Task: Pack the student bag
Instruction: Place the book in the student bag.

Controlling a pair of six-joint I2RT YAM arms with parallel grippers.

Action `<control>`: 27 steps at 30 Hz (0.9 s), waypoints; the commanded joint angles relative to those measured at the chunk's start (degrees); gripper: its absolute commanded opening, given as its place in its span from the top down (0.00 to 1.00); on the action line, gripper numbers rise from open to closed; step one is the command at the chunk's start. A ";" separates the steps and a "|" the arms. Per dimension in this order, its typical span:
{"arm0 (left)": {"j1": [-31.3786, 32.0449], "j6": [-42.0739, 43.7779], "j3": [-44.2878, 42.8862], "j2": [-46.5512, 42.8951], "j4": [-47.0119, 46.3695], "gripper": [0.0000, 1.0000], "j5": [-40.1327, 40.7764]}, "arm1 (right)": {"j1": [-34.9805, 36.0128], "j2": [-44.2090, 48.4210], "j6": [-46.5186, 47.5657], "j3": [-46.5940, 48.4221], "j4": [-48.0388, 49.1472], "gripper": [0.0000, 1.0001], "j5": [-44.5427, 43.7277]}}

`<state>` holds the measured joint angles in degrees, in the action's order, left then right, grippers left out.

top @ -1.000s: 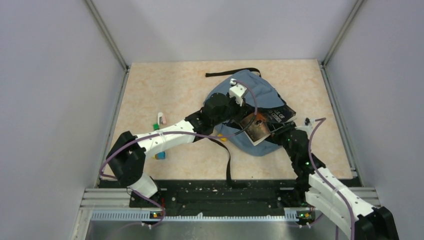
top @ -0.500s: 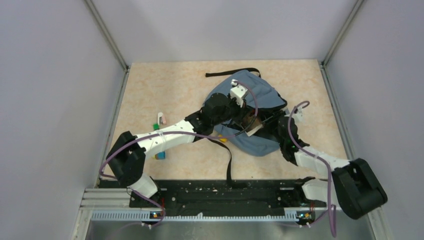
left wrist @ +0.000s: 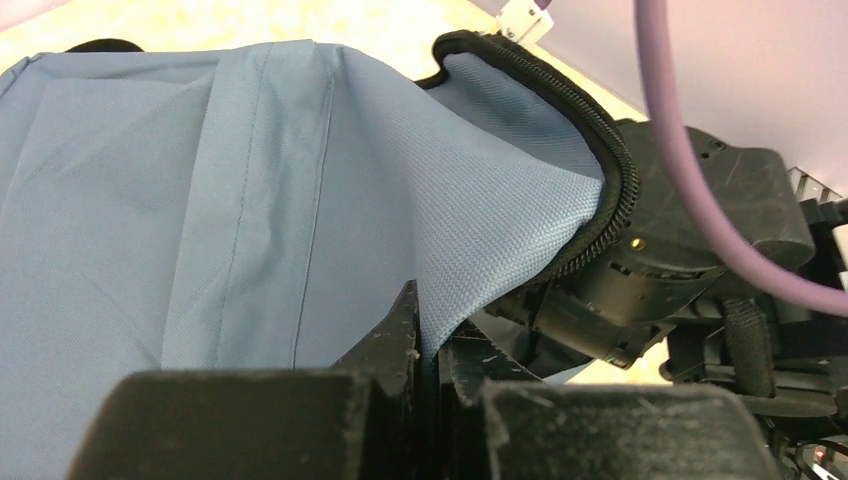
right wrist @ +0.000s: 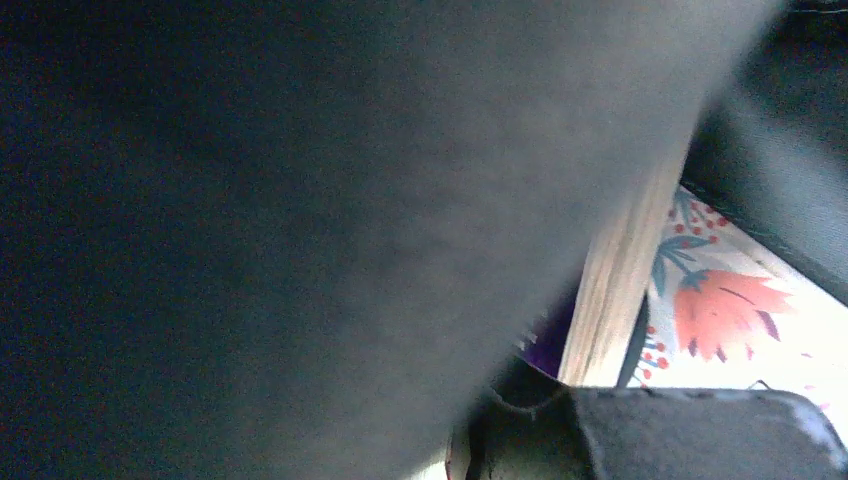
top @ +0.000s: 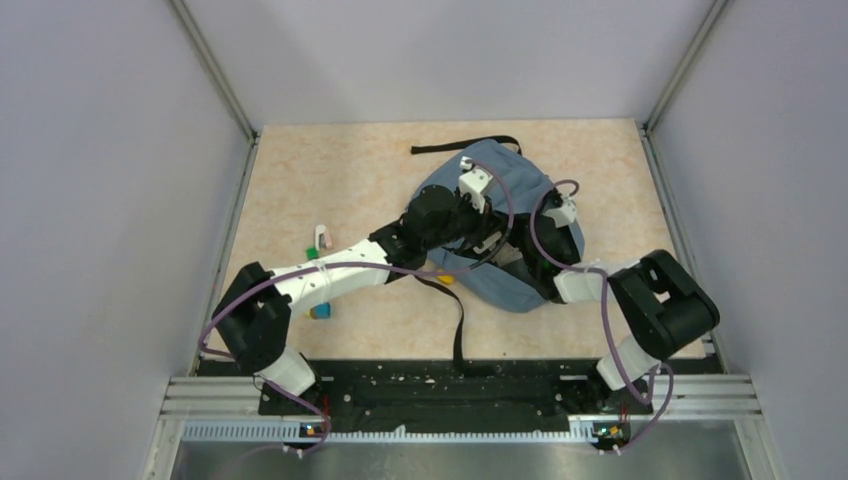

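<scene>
The blue-grey student bag (top: 500, 280) lies mid-table, mouth toward the right. My left gripper (left wrist: 432, 345) is shut on the fabric at the edge of the bag's opening and holds the zip rim (left wrist: 605, 190) up. In the top view it sits at the bag's middle (top: 487, 238). My right arm (top: 556, 240) reaches into the opening from the right; its gripper is hidden inside the bag there. In the right wrist view one finger (right wrist: 700, 430) shows, with a book's page edge (right wrist: 615, 290) and floral cover (right wrist: 725, 305) against it. Dark lining (right wrist: 300, 200) fills the rest.
One black strap (top: 457, 325) trails toward the near edge and another (top: 465, 145) lies behind the bag. Small items lie on the left of the table: a pink-white one (top: 322, 237), a green one (top: 311, 252), a blue one (top: 321, 312). A yellow piece (top: 445, 279) lies beside the bag.
My right arm has swung left and pushed the book from the bag's mouth deep inside; the book no longer shows from above. My left gripper has held the bag's edge in place.
</scene>
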<state>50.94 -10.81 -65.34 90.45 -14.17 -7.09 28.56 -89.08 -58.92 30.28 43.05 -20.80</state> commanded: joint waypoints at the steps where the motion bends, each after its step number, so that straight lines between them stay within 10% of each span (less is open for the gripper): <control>1: 0.37 -2.36 -0.65 -2.22 -6.11 1.00 -2.04 | 1.41 -2.00 6.71 4.22 10.98 0.99 -5.09; 11: 0.30 5.75 0.05 -5.38 0.18 0.88 4.14 | 1.41 13.75 14.74 -1.59 -0.67 0.27 -4.91; 18: 0.25 4.87 1.68 -8.27 2.57 0.37 1.87 | 1.35 36.59 15.97 -7.40 -19.83 0.14 -6.54; 27: -0.62 -3.49 12.95 -18.82 4.73 0.28 6.22 | 1.09 62.37 18.47 -7.61 -44.69 0.05 -12.81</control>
<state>51.00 -8.80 -56.34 76.86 -10.37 -4.36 29.61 -33.93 -42.52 21.76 11.07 -29.69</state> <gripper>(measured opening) 0.716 0.947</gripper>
